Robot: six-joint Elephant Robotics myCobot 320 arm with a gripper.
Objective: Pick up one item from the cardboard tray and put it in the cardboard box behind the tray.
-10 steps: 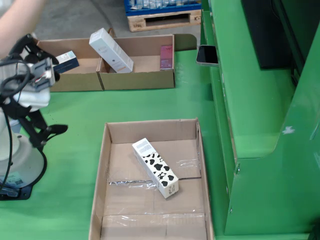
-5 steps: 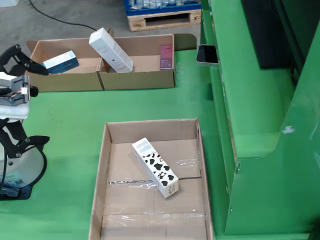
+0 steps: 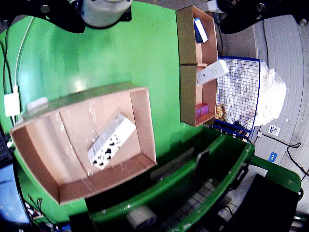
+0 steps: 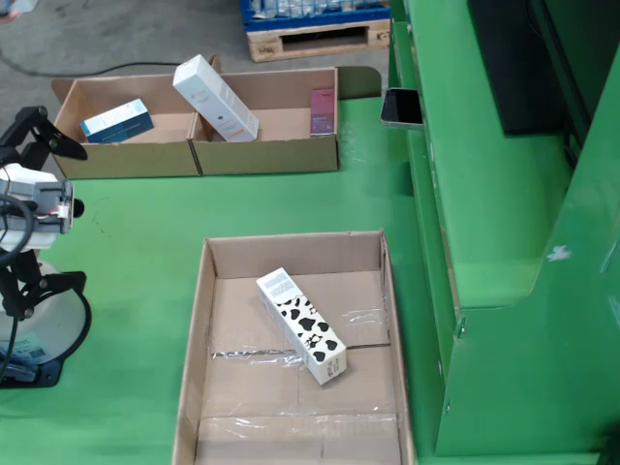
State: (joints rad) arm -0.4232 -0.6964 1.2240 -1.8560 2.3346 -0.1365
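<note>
In the cardboard tray [image 4: 208,291] on the green bench [image 4: 145,223], a cow-patterned carton [image 4: 301,325] lies flat and askew near the middle, well apart from the tool [image 4: 44,136], which hangs at the left edge of the standing view. Its dark fingers [image 4: 66,145] are spread and empty. Behind the tray, the cardboard box [image 4: 266,155] holds a tilted white carton [image 4: 215,97], a blue one [image 4: 116,120] and a small pink box [image 4: 323,109].
</note>
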